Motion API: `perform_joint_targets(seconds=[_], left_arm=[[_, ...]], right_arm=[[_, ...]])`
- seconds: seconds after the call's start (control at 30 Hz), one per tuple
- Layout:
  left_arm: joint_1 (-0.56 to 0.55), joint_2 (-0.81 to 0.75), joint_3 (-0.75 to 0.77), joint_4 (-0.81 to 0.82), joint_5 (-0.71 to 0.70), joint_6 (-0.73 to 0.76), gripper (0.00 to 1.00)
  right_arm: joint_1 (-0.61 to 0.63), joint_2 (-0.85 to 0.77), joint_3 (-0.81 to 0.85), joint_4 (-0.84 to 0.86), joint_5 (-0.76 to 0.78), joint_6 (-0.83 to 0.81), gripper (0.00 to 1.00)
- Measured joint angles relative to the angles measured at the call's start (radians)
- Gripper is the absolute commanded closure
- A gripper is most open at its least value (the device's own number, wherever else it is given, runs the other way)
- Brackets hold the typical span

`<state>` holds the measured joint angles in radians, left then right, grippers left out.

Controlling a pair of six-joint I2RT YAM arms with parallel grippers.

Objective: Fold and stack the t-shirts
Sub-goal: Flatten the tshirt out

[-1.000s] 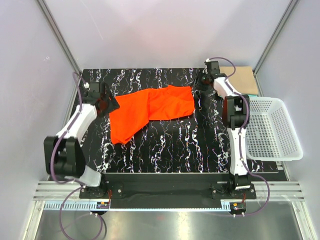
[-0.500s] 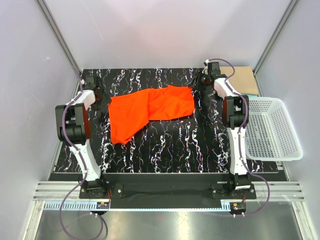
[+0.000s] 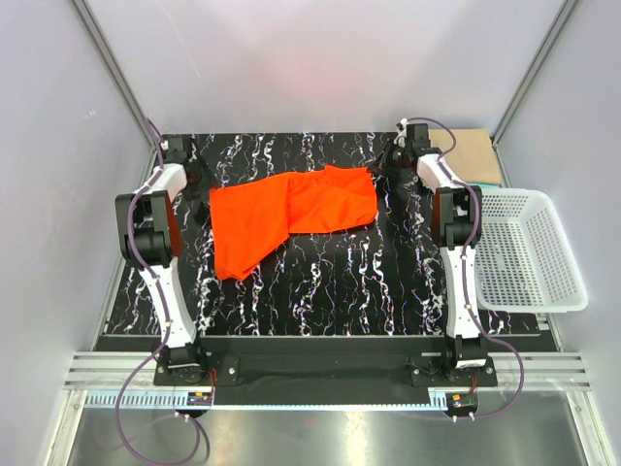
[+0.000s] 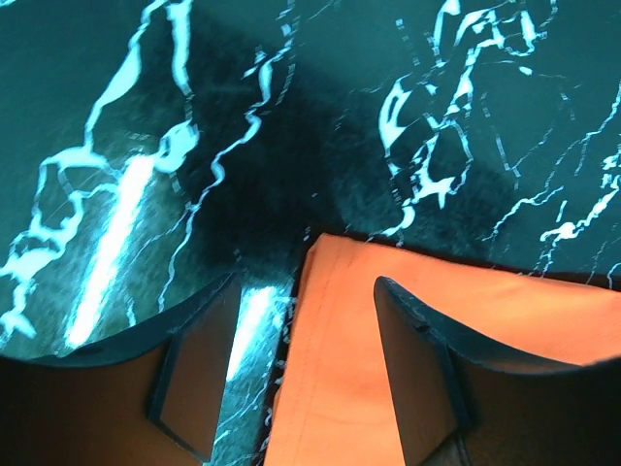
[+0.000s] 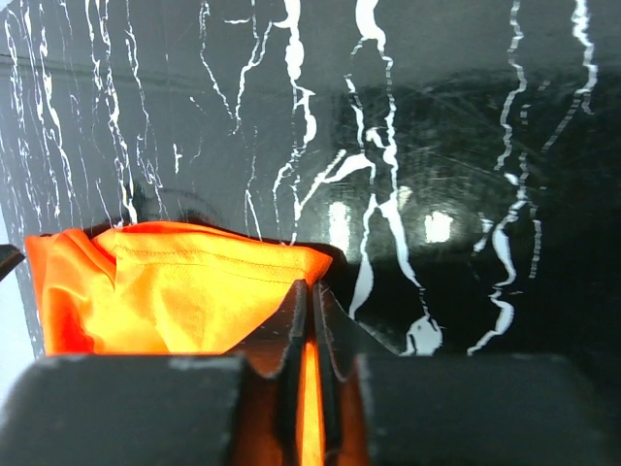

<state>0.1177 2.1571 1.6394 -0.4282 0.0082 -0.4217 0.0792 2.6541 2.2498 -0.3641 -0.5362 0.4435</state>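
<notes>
**Orange shirt pinched at one end**

The orange-red t-shirt (image 3: 291, 214) lies rumpled on my black table (image 3: 340, 282). My right gripper (image 5: 309, 303) pinches its right edge tight. My left gripper (image 4: 306, 286) gapes wide, with the shirt's left corner in between.

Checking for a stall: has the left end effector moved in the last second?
Yes. The left end effector has shifted from the orange t-shirt's left edge toward the table's far-left corner.

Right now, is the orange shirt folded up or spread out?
Loosely half-folded: the orange shirt lies flat, one layer seemingly overlapping another.
</notes>
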Motion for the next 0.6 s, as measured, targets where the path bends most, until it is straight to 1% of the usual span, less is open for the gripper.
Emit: perform_joint_targets(seconds=[0.03, 0.2, 0.3, 0.47, 0.6], left_arm=[[0.001, 0.008, 0.011, -0.004, 0.008, 0.003, 0.4], [0.0, 0.037, 0.036, -0.027, 0.027, 0.007, 0.43], [0.001, 0.038, 0.033, -0.044, 0.028, 0.007, 0.43], [0.001, 0.037, 0.021, -0.014, 0.05, 0.01, 0.44], [0.002, 0.06, 0.061, -0.032, 0.085, 0.017, 0.49]], right_arm=[[-0.003, 0.001, 0.0, 0.0, -0.004, 0.001, 0.93], [-0.01, 0.002, 0.0, 0.0, -0.008, 0.002, 1.0], [-0.012, 0.002, 0.0, -0.001, -0.008, 0.001, 1.0], [-0.018, 0.005, 0.003, -0.001, -0.014, 0.002, 1.0], [-0.023, 0.007, 0.004, -0.001, -0.029, 0.002, 1.0]])
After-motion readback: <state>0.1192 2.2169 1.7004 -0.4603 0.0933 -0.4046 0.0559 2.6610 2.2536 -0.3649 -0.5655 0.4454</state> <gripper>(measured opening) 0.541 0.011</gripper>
